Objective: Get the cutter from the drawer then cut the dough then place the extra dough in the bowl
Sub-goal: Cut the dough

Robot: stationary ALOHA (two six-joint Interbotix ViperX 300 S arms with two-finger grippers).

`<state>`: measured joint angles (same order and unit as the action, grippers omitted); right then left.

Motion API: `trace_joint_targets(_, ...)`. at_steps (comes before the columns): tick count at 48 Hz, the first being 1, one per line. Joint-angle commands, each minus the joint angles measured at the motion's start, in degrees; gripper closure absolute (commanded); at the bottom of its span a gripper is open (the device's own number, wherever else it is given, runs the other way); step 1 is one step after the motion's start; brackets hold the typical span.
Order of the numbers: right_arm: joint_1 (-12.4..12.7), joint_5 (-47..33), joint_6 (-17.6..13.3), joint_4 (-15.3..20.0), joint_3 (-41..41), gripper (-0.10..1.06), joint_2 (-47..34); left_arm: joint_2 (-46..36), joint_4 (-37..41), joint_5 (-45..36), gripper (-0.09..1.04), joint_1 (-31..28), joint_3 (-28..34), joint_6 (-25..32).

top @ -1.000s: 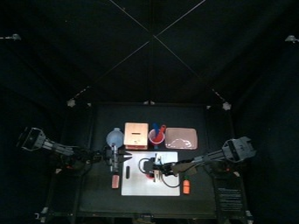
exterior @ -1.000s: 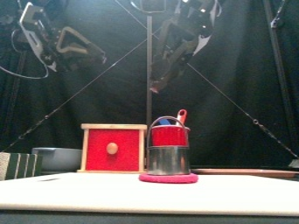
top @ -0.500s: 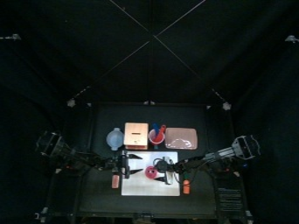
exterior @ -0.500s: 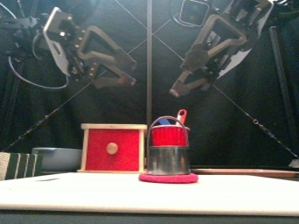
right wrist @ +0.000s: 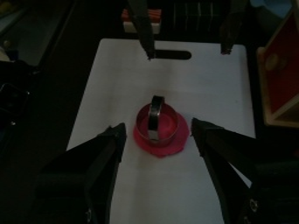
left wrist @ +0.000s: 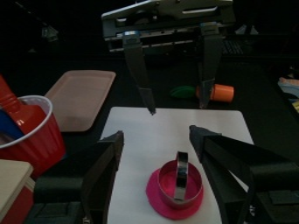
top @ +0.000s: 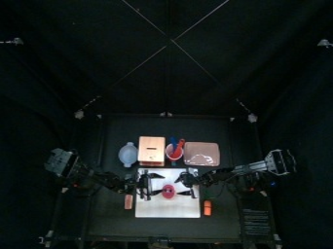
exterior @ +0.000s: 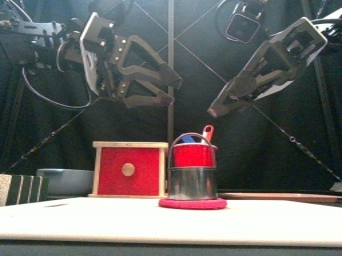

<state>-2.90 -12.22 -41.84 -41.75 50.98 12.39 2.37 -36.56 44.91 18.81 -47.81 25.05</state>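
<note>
At the far left of the table [top: 115, 226] stands the blue-grey bowl [exterior: 60, 180]. Just to its right is the wooden box [exterior: 130, 170], its red drawer front facing the near edge.

The left gripper [exterior: 144, 88] hangs high above the surface with its jaws spread wide and nothing between them, and it tilts in toward the middle. From above it lies over the left edge of the white cutting board [top: 170, 209]. A small orange-red toy [top: 129, 201] lies on the table just off that edge.

The pink dough [left wrist: 170, 194] lies flat in the middle of the board, with bare white board on every side of it. The metal cutter [exterior: 194, 182] stands on top of the dough, touching it. No jaw touches the cutter, and the air straight above it, between the two grippers, is open. The red cup [exterior: 195, 154] with its toy knives stands behind the cutter, beyond the board's far edge.

The right gripper [exterior: 258, 82] mirrors the left, high up, jaws apart and empty, leaning inward over the board's right edge. The pink tray [top: 203, 154] lies just right of the cup, and an orange toy [top: 207, 207] rests by the board's right edge.

The table is black and flat. Black curtains [top: 78, 58] close the back and sides.
</note>
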Motion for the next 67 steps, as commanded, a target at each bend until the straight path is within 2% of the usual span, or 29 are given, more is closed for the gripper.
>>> trace_joint_targets(1, 2.29, -4.31, 0.35, 0.7, -0.18, 0.04, 0.0, 0.09, -0.79, 4.04, 0.01, 1.32, 0.88, 0.09)
trace_joint_targets(7, 3.34, -6.94, 2.29, 3.52, -0.26, 0.04, -1.23, 1.23, -1.76, 8.96, 0.01, 2.55, -0.18, 0.0)
trace_joint_targets(13, 3.52, -9.23, 8.17, 10.46, -0.53, 0.04, -2.46, 2.37, -2.81, 10.63, 0.01, 3.6, -0.09, 0.0)
trace_joint_targets(18, 3.43, -9.49, 13.8, 18.46, -0.53, 0.04, -2.72, 2.55, -3.16, 10.63, 0.01, 3.87, -0.18, 0.0)
trace_joint_targets(23, 2.99, -10.55, 21.53, 26.98, -0.18, 0.04, -2.72, 2.55, -3.16, 10.72, 0.01, 3.87, -0.35, 0.0)
trace_joint_targets(28, 1.49, -16.26, 31.2, 34.28, 1.23, 0.04, -2.81, 2.55, -3.16, 10.72, 0.01, 3.87, -0.44, 0.09)
trace_joint_targets(34, -0.7, -25.14, 43.42, 46.32, 4.57, 0.04, -3.25, 2.72, -3.16, 10.72, 0.01, 3.78, -0.7, 0.18)
trace_joint_targets(36, -1.58, -27.07, 45.79, 48.96, 5.36, 0.04, -3.52, 2.81, -3.16, 10.72, 0.01, 3.78, -0.88, 0.09)
trace_joint_targets(38, -3.43, -29.71, 49.22, 53.61, 6.42, 0.04, -4.22, 2.9, -3.16, 10.72, 0.01, 3.87, -1.05, 0.09)
trace_joint_targets(41, -6.06, -32.87, 52.47, 58.54, 7.29, 0.04, -5.36, 3.43, -3.16, 10.72, 0.01, 3.87, -1.32, 0.09)
trace_joint_targets(44, -8.88, -36.04, 54.49, 63.28, 7.65, 0.04, -7.21, 4.22, -3.25, 10.72, 0.01, 3.87, -1.41, 0.0)
trace_joint_targets(47, -10.81, -37.71, 54.93, 65.83, 7.29, 0.04, -9.32, 5.36, -3.52, 10.72, 0.01, 3.87, -1.14, 0.0)
trace_joint_targets(56, -15.21, -41.48, 54.67, 68.91, 4.92, 0.04, -15.73, 9.4, -3.87, 10.72, 0.01, 4.22, 0.88, 0.0)
trace_joint_targets(62, -16.08, -41.75, 54.76, 71.02, 3.34, 0.04, -18.19, 10.99, -3.96, 10.37, 0.01, 4.31, 1.85, 0.0)
trace_joint_targets(67, -16.17, -41.84, 54.67, 71.46, 2.81, 0.04, -19.51, 11.43, -4.39, 9.4, 0.01, 3.96, 1.93, 0.0)
